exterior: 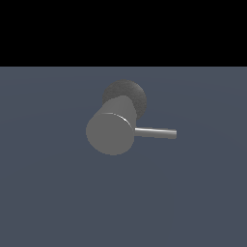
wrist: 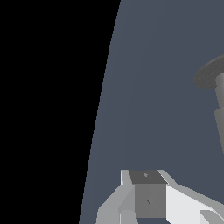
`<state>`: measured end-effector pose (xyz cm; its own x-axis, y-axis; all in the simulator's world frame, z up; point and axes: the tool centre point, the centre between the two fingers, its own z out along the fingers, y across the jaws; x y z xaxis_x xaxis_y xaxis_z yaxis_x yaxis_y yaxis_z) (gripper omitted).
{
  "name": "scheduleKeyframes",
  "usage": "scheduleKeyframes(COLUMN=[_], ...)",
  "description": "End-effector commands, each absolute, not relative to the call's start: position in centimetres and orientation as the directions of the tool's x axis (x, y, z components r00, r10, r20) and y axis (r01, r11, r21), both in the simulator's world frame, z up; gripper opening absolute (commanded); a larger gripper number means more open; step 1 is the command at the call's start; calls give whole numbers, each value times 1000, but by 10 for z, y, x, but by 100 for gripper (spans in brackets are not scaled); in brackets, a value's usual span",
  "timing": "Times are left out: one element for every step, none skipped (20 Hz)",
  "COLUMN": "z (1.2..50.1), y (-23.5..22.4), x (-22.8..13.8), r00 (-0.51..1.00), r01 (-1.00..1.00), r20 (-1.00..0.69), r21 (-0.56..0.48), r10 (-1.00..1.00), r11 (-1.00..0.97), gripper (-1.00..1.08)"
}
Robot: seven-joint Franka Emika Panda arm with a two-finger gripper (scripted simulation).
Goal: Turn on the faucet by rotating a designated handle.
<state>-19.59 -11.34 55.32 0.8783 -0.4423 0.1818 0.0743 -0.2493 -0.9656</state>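
The faucet [exterior: 112, 131] is a thick matte grey cylinder with its flat round end turned toward the exterior camera, standing on a darker speckled round base [exterior: 131, 91]. The handle [exterior: 155, 132], a thin metallic rod, sticks out sideways toward the exterior view's right. No arm shows in the exterior view. In the wrist view only a slice of the faucet [wrist: 218, 94] shows at the picture's border. White and grey parts of my gripper [wrist: 148, 197] show, well apart from the faucet and with nothing seen in them. The handle is out of the wrist view.
A flat blue-grey floor [exterior: 58, 193] surrounds the faucet on all sides. Beyond its far edge there is only black. No other objects are in view.
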Motion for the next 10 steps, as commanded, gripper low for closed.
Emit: scheduleKeyframes(z=[557,558,559,560,560,561,561,560,560,558], y=[-122,-126,-131,-136,-141,-147,-153,-159,-165,-171], x=[-194,-193,-192,-191,-190,-189,-187,-186,-184,-183], r00=[866,860,854,847,840,832,825,817,809,801], r01=[103,116,129,142,156,169,182,195,207,219], r20=[180,177,174,169,162,155,146,135,123,110], r21=[-977,-981,-984,-986,-986,-985,-983,-980,-975,-969], r10=[-467,-478,-491,-504,-518,-532,-546,-561,-575,-588], r11=[-185,-156,-124,-91,-56,-22,13,48,83,117], gripper=[-100,-100,-100,-100,-100,-100,-100,-100,-100,-100])
